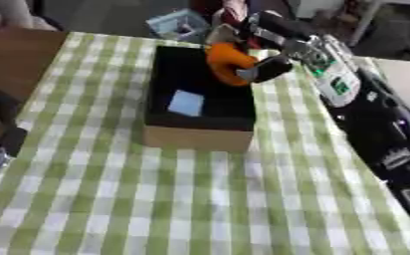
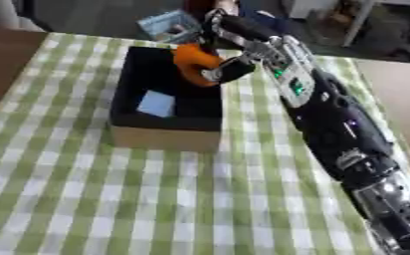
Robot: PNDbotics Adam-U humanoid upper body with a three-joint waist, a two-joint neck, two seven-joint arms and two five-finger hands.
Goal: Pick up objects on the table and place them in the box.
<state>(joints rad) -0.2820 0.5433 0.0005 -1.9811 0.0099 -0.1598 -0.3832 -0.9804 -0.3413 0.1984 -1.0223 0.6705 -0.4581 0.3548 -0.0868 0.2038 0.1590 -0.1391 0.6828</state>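
1. The orange object point(image 1: 229, 62) is held over the far right corner of the box point(image 1: 200, 135), fingers of the right hand point(image 1: 269, 67) curled around it.
2. Judgement: shift the object left toward the box centre before release, so it clears the right wall.
3. A pale blue square point(image 1: 186, 103) lies on the box floor; open floor remains beyond it.
4. The checked tablecloth point(image 1: 191, 199) in front is bare. The left hand point(image 1: 4, 144) shows at the left edge; its fingers cannot be told.
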